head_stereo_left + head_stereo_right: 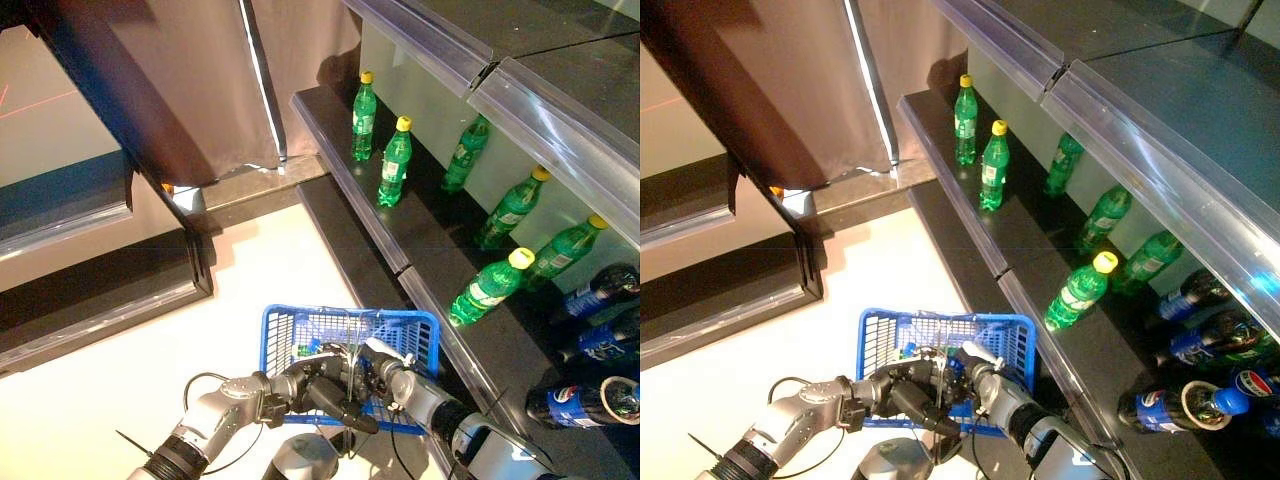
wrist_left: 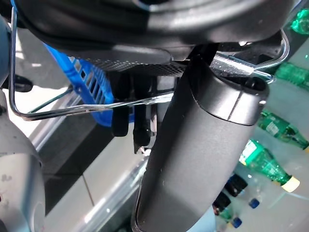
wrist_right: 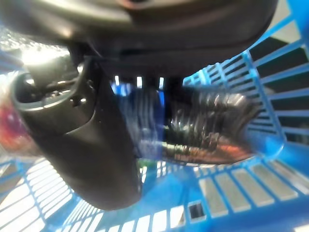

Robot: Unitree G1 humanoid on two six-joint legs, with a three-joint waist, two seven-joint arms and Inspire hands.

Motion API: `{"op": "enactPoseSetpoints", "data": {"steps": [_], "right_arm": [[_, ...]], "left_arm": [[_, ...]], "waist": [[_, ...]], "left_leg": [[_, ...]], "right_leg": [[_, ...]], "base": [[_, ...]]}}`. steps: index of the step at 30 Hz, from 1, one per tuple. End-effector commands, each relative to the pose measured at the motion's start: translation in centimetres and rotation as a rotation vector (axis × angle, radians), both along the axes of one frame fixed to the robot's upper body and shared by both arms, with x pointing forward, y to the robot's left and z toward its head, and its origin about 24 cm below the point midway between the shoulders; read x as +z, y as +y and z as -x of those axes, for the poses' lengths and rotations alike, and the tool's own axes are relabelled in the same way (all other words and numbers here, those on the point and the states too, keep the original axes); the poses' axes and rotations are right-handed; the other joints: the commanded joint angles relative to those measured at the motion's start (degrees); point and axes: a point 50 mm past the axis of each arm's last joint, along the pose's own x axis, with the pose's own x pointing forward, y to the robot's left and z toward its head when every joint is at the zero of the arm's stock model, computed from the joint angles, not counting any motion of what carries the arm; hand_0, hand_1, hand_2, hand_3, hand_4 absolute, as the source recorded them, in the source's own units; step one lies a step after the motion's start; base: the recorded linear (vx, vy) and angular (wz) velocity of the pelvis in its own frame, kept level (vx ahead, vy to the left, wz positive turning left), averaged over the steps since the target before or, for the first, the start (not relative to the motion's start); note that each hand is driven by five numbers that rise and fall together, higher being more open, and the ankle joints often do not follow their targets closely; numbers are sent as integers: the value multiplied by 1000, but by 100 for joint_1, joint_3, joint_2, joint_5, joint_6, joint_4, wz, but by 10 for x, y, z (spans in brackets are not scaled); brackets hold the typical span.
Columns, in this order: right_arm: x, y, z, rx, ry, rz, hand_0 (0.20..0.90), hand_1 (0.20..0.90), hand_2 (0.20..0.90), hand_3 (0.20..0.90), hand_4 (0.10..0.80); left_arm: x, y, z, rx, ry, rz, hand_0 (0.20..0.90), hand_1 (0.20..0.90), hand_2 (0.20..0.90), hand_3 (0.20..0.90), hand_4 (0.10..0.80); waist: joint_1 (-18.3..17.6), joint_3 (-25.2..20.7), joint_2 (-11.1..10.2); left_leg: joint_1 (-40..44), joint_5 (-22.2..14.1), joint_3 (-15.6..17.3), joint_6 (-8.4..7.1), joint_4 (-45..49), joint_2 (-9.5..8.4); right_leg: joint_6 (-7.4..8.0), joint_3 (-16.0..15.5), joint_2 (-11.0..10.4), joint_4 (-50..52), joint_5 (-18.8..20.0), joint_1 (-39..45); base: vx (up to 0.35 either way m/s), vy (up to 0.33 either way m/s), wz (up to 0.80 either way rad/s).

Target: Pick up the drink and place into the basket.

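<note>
The blue basket (image 1: 270, 330) hangs in front of me, raised off the floor. My left hand (image 1: 320, 385) is shut on its thin wire handles (image 2: 72, 108), with the thumb (image 2: 203, 145) across them. My right hand (image 1: 385, 375) reaches down inside the basket (image 3: 241, 179). It is opening around a dark drink bottle (image 3: 207, 125) with a blue label and blue cap, still between the thumb (image 3: 91, 145) and the fingers just above the basket's floor. Something green (image 1: 305, 349) lies in the basket's far left corner.
A dark shelf (image 1: 350, 200) runs along the right, with green bottles (image 1: 396, 160) standing on it and dark cola bottles (image 1: 580, 400) at the near right end. A brown curtain (image 1: 190, 80) hangs at the back. Another low shelf (image 1: 90, 290) stands on the left.
</note>
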Motion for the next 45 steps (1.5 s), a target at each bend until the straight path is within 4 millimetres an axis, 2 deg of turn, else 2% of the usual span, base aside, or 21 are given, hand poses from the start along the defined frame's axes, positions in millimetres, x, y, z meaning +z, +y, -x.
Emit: {"op": "enactPoseSetpoints", "data": {"steps": [1,11,18,22,27,31,38,43,45], "right_arm": [[46,34,-39,112,-228,-73,900,900,900,900,800],[39,26,-34,40,-207,-100,900,900,900,900,800],[29,25,-23,-68,-158,-256,900,900,900,900,800],[22,22,-10,-128,-123,-381,900,900,900,900,800],[4,7,22,-196,-51,-478,900,900,900,900,800],[-2,-4,34,-227,-28,-510,900,900,900,900,800],[-7,-27,46,-272,3,-521,900,900,900,900,800],[-11,-42,54,-304,21,-490,900,900,900,900,800],[-16,-53,62,-338,47,-466,900,900,900,900,800]], "left_arm": [[78,-89,52,-508,-75,641,300,300,300,200,100],[72,-80,48,-469,-79,591,300,300,300,200,100],[64,-70,38,-307,-75,523,300,300,300,200,100],[55,-54,26,-128,-63,484,300,300,300,200,100],[41,-11,4,230,-81,447,300,300,300,200,100],[32,15,-10,421,-133,407,300,300,300,200,100],[14,39,-21,664,-158,394,300,300,300,200,100],[4,52,-22,819,-161,407,300,300,300,200,100],[-4,64,-21,929,-160,405,300,300,300,200,100]], "waist": [[-84,-587,95],[-50,-657,27],[-107,-714,-78],[-255,-768,-171],[-603,-765,-229],[-879,-728,-247],[-1338,-675,-246],[-1608,-702,-222],[-1776,-733,-222]], "left_leg": [[-294,-359,775,169,116,-194],[-171,-452,799,184,115,-153],[-26,-511,884,196,70,-100],[15,-526,997,212,21,-64],[156,-638,1401,228,-20,48],[236,-730,1755,232,24,127],[412,-823,2209,227,42,220],[559,-831,2377,212,-41,260],[631,-844,2476,191,-86,292]], "right_leg": [[20,303,30,851,-264,-348],[50,351,26,817,-268,-269],[88,482,75,707,-223,-189],[109,619,116,584,-171,-189],[127,1040,192,353,-80,-207],[88,1348,237,240,-38,-213],[-20,1741,318,138,-13,-158],[-50,1888,365,80,-8,-93],[-63,1975,393,64,-13,-79]], "base": [[33,-24,1],[16,-15,3],[13,-39,1],[-15,-54,-6],[-33,-64,-22],[-38,-48,-41],[-30,-33,-37],[-15,-8,-12],[-14,-17,-12]]}}
